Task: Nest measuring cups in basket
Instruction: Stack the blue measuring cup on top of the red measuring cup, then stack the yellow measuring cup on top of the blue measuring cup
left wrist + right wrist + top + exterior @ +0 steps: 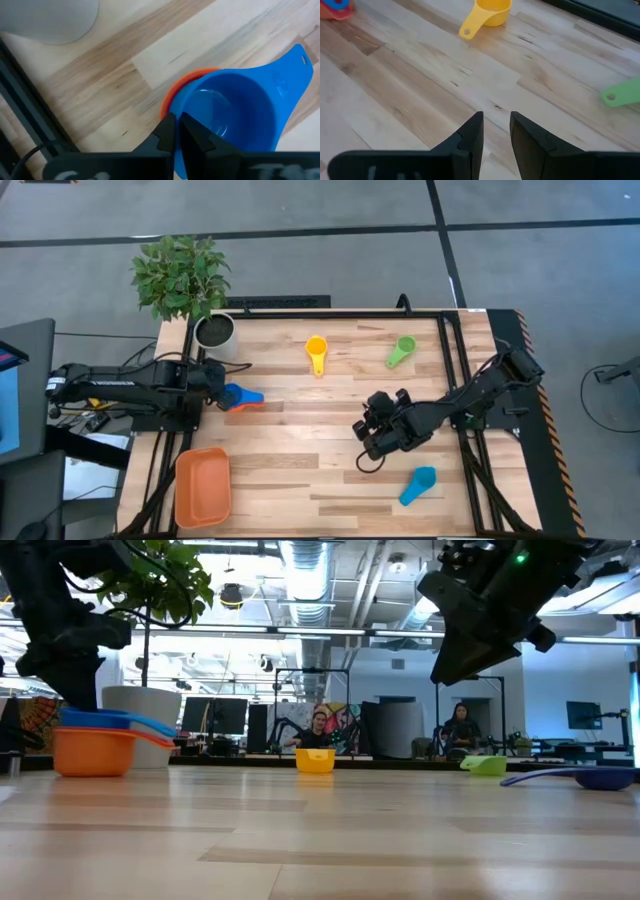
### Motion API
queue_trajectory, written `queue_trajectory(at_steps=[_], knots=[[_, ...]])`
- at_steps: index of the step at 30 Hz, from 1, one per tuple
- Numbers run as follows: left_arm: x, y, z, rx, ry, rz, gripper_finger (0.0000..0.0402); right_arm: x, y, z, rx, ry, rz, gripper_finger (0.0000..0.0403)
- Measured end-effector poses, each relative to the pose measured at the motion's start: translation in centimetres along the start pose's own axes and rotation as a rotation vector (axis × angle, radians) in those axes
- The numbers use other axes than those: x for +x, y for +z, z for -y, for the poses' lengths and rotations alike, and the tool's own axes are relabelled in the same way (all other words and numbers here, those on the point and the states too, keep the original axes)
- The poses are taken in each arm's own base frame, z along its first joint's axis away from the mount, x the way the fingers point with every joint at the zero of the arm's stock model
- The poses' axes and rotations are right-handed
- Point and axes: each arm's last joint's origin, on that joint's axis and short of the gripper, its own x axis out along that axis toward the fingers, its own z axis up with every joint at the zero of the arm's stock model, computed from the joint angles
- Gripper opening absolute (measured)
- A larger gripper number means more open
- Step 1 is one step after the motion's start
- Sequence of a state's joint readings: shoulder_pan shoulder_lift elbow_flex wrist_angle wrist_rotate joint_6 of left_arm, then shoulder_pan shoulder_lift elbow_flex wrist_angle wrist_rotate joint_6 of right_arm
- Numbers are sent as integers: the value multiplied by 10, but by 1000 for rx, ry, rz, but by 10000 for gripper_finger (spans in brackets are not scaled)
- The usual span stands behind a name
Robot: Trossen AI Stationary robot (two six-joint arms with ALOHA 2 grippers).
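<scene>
Cups are lying scattered around the wooden table (300, 470), and you are working with both arms over it. Taking the white plant pot (214, 332) as your landmark: your left gripper (176, 131) is sitting just beside it, toward the basket side, with its fingers pinched nearly together on the rim of the blue cup (235, 117). That blue cup is resting inside an orange cup (176, 90), of which only a crescent of rim is showing in the left wrist view (in the low view the pair is sitting on the wood as a stack). The basket (203, 487) is lying well apart from the pot, at the near edge of the table on the same side. The yellow cup (316, 353) is sitting near the pot, farther along the table, and the green cup (401, 350) is lying beyond it. Your right gripper (496, 131) is hanging above bare wood, well apart from the pot, fingers parted by a narrow gap and holding nothing. The light blue cup (418, 485) is lying farthest from the pot; whether it is upright I cannot quite tell.
</scene>
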State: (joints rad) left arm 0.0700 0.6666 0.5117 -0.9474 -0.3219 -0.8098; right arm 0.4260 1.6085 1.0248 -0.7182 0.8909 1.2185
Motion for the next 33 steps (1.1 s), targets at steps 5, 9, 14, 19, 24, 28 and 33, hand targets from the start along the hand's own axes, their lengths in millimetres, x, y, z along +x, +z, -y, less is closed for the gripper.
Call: queue_trajectory(at_steps=[5,9,14,19,24,28,33], knots=[[0,-1,1,3,-20,-22,10,1,1,0,2,-2,-2,119],[0,-1,0,5,-15,-27,31,1,1,0,3,-2,-2,119],[0,-1,0,14,-16,-26,68,1,1,0,3,-2,-2,119],[-9,6,3,70,-39,5,102,1,0,0,5,-1,-3,119],[-19,21,12,140,-95,132,117,1,0,0,6,-1,-3,119],[-17,31,26,177,-198,207,119,-2,-1,-2,9,16,-3,119],[-4,42,44,251,-236,245,119,-11,-8,-5,-17,50,-6,119]])
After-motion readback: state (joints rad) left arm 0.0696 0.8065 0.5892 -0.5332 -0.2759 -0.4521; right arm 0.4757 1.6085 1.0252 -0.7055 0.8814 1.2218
